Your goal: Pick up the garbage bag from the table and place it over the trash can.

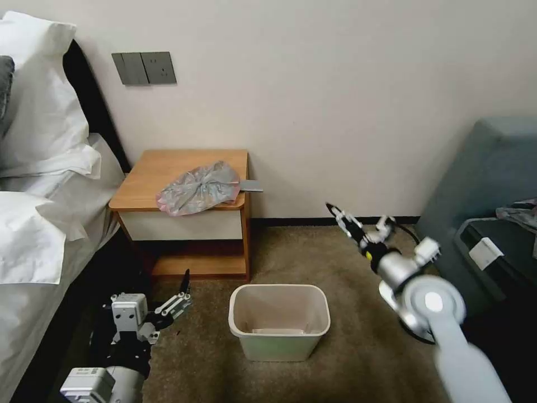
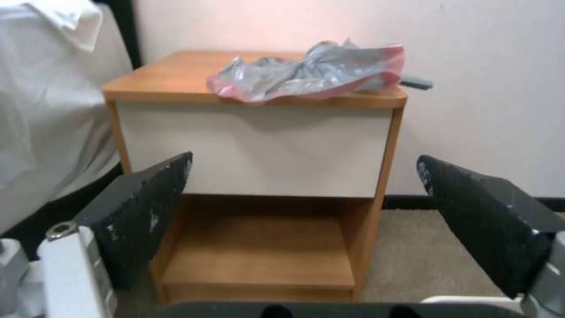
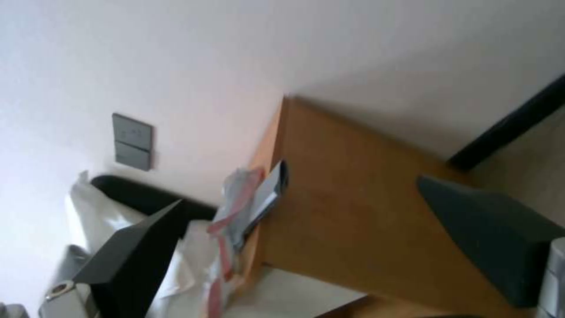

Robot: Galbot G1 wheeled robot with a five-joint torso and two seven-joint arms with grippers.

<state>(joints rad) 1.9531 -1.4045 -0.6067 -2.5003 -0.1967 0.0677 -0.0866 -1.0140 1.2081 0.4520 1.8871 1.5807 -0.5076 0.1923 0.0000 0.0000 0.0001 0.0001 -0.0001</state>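
Garbage bag (image 1: 197, 189) overhangs the table (image 1: 154, 173) front edge; both the left gripper (image 1: 178, 291) and the right gripper (image 1: 342, 219) spread, apart.

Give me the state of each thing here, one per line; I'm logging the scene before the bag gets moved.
garbage bag: crumpled flat on the nightstand, ungrasped.
nightstand: drawer closed, lower shelf bare.
trash can: upright on the carpet, unlined.
grey flat object: under the bag's edge, overhanging the nightstand's side.
left pincer: open, raised in front of the nightstand.
right pincer: open, raised to the right of the nightstand.
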